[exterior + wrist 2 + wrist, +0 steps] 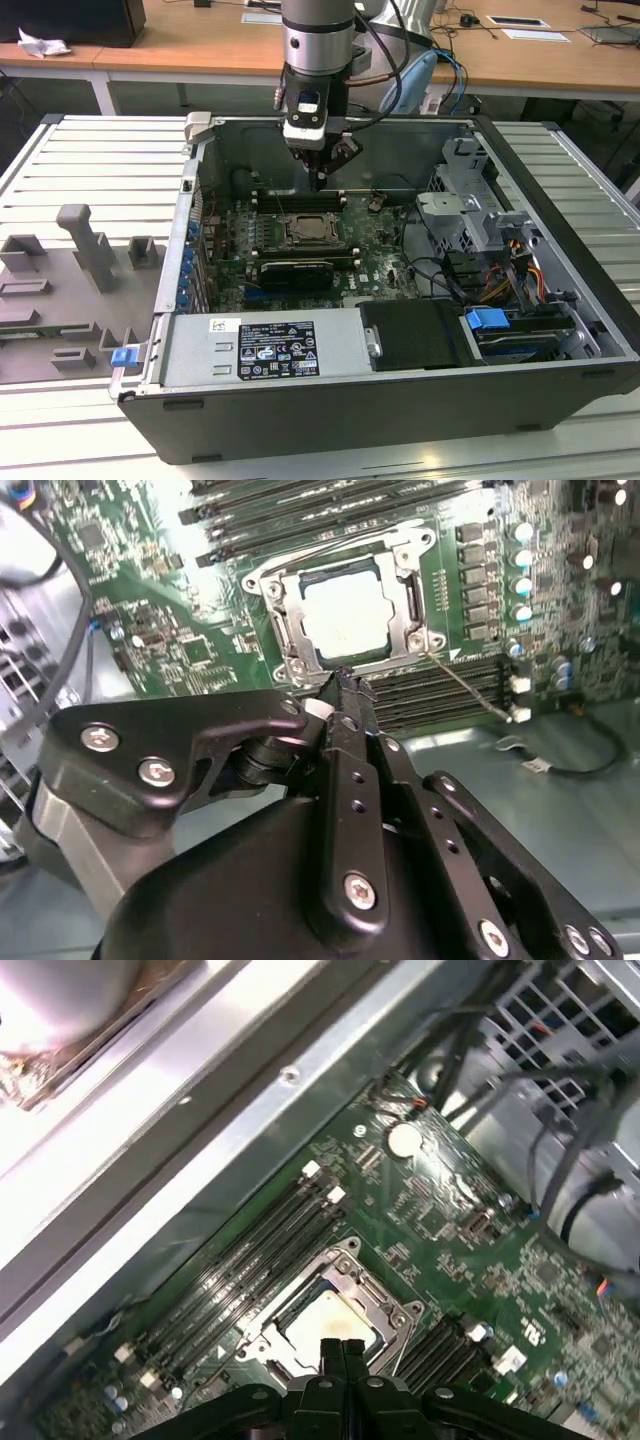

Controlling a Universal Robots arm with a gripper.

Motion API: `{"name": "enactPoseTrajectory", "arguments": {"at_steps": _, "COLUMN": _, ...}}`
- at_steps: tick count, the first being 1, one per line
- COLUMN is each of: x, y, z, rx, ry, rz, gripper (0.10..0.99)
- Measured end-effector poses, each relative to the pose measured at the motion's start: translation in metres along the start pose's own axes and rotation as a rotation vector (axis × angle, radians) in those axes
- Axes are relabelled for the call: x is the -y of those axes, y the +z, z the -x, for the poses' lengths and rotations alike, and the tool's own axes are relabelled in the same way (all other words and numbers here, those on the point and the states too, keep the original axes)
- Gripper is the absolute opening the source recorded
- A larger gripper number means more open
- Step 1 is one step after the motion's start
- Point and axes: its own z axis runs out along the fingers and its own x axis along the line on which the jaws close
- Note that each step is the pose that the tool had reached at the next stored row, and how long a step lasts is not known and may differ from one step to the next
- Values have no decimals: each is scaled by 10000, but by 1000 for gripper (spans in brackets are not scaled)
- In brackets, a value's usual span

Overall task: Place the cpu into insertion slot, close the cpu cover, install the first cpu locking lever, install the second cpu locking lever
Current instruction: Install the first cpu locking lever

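Note:
The cpu [345, 615] lies flat in the insertion slot [310, 231], its pale metal top facing up; it also shows in the first wrist view as the cpu [322, 1326]. The silver cpu cover [283, 630] lies down around it as a frame. A thin wire lever [470, 685] runs out from one socket corner over the memory slots. Another lever [320, 555] lies along the socket's far side. My gripper [341, 680] is shut with nothing in it. It hangs just above the socket's edge, as the gripper [318, 183] also shows in the exterior view.
Long black memory slots [300, 505] flank the socket. A black graphics card [292, 272] lies in front of it, then the power supply [260, 345]. The drive cage [470, 215] and cables [500, 270] fill the exterior view's right. Grey fixtures [90, 250] stand outside the case wall.

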Motion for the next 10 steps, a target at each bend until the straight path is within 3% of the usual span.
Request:
{"name": "enactPoseTrajectory", "arguments": {"at_steps": 7, "x": 0, "y": 0, "z": 0, "rx": -47, "ry": -1584, "rz": 48, "gripper": 106}}
{"name": "enactPoseTrajectory", "arguments": {"at_steps": 10, "x": 0, "y": 0, "z": 0, "rx": 68, "ry": -2281, "rz": -109, "gripper": 106}}
